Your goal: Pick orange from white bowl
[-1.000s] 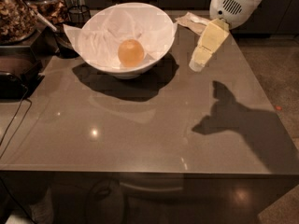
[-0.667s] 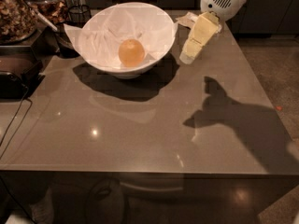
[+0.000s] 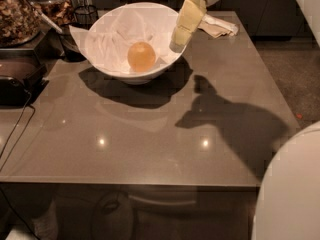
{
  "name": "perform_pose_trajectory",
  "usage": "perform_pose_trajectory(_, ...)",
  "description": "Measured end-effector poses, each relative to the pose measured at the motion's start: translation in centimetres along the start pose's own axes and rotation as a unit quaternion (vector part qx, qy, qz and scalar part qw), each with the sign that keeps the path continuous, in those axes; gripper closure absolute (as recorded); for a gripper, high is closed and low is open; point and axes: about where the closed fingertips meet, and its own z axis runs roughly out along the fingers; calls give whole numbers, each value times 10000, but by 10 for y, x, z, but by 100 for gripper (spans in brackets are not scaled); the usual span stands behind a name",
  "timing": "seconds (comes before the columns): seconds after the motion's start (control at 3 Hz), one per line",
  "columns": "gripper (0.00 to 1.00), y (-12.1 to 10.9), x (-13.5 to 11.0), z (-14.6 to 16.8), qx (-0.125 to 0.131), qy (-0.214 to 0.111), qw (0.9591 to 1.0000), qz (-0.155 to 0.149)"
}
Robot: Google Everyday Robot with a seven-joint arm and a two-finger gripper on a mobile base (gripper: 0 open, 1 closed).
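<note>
The orange [image 3: 141,56] is a pale orange sphere lying in the middle of the white bowl [image 3: 107,64], on crumpled white paper. The bowl stands at the back left of the glossy grey-brown table [image 3: 150,134]. My gripper [image 3: 178,45] hangs from the top of the view with pale yellow fingers [image 3: 186,21] pointing down. Its tip is over the bowl's right rim, to the right of the orange and above it. It holds nothing.
Dark containers of dried goods [image 3: 20,19] and a dark appliance [image 3: 17,81] with a cable stand at the left edge. A folded beige cloth [image 3: 217,26] lies behind the gripper. A white part of the robot [image 3: 290,194] fills the lower right corner.
My gripper has moved left, from beside the bowl's right side to over its right rim. Its shadow on the table has shifted left too. The orange and bowl have not moved.
</note>
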Motion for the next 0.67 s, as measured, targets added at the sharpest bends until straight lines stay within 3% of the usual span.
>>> perform_pose_trajectory(0.67,0,-14,-19,21,21,-185,9998,39)
